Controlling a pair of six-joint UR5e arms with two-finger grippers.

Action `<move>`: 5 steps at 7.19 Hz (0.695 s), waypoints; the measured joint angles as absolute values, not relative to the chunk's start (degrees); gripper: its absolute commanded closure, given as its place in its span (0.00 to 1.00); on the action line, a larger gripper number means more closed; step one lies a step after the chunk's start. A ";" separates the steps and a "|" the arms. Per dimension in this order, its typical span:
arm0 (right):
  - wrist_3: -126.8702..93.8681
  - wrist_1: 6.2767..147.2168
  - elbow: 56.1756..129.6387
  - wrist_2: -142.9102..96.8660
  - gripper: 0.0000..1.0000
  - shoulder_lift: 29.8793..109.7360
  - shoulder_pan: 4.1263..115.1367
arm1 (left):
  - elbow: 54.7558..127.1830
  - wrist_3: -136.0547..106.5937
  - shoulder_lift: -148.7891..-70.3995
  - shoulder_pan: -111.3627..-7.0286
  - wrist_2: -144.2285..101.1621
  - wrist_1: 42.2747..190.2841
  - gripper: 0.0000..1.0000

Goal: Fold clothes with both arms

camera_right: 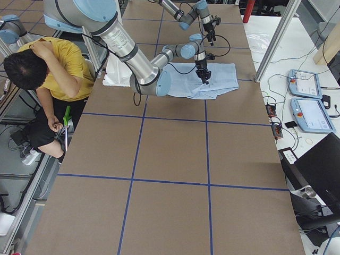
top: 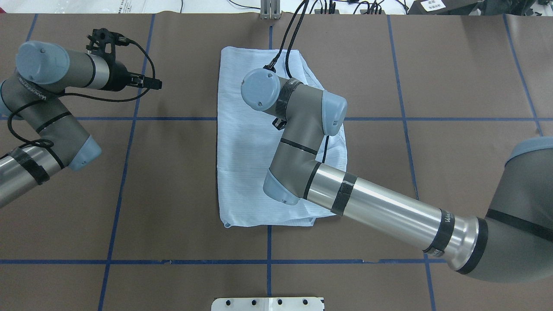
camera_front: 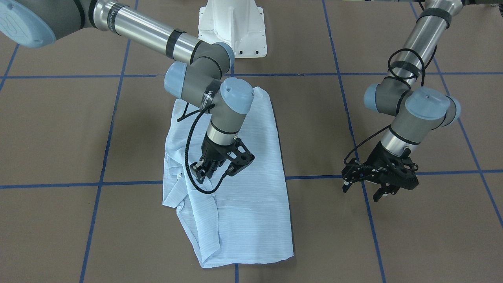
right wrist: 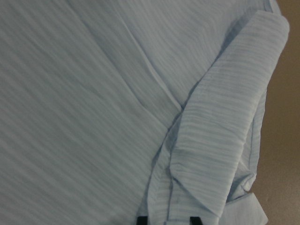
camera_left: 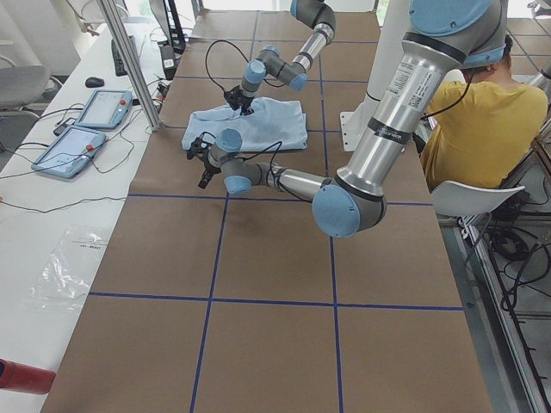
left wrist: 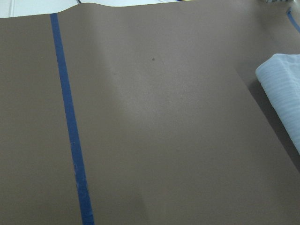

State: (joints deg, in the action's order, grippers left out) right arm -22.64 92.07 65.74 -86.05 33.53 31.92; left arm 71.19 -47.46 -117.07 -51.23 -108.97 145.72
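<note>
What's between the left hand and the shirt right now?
Between the left hand and shirt, only bare brown table cover with blue tape lines, shown in the front-facing view.

Seen from overhead, the brown table lies bare from 7 to 9 o'clock of the shirt and from 1 to 3, while the right arm slants in from 4 o'clock across its middle, the left gripper hangs well apart at 10, and the white pedestal stands at 6.

Left gripper hovers and right gripper rests on the shirt (well apart), fingers parted.
</note>
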 measured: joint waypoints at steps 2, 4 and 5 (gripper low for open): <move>-22.70 91.92 65.89 -86.79 0.69 33.63 31.76 | 71.19 -47.50 -116.83 -51.24 -108.91 145.87 0.00; -22.79 91.86 66.04 -86.91 1.00 33.87 31.61 | 71.37 -47.53 -116.51 -51.22 -108.95 145.97 0.00; -22.78 91.85 66.07 -86.88 1.00 34.02 31.58 | 71.42 -47.54 -116.48 -51.22 -108.96 145.98 0.00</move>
